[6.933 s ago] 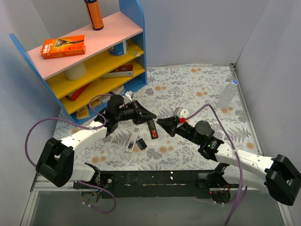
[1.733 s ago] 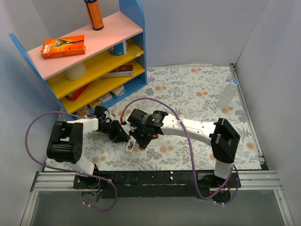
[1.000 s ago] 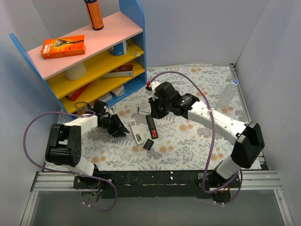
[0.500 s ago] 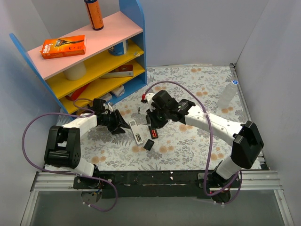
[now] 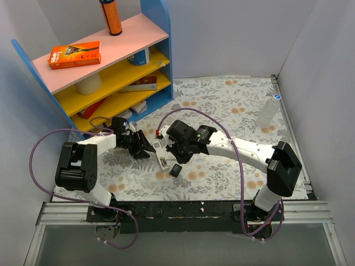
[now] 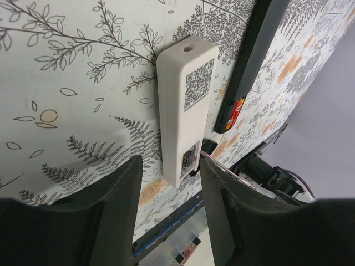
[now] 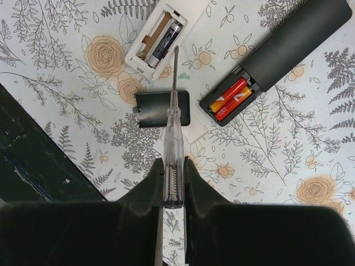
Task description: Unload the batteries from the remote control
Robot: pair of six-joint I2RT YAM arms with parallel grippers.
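The white remote [image 5: 161, 155] lies back up with its compartment open; one dark battery [image 7: 165, 40] sits in it. The black remote [image 7: 288, 44] lies beside it, holding two reddish-orange batteries [image 7: 233, 97]. A black cover piece [image 7: 161, 109] lies between them on the mat. My right gripper [image 7: 172, 160] is shut on a clear-handled screwdriver [image 7: 171, 138], whose tip points at the white remote's compartment. My left gripper [image 6: 169, 185] is open, with the white remote's [image 6: 186, 105] open end just beyond its fingertips. In the top view, the left gripper [image 5: 145, 149] and right gripper [image 5: 178, 149] flank the white remote.
A blue shelf unit [image 5: 158, 33] with boxes and an orange can stands at the back left. A clear plastic bottle [image 5: 267, 112] stands at the right wall. A thin white cover [image 7: 195, 132] lies next to the black one. The black frame rail [image 5: 183, 209] runs along the near edge.
My right gripper has come down, and the screwdriver is now over the white remote. My left gripper has opened near the remote's end.
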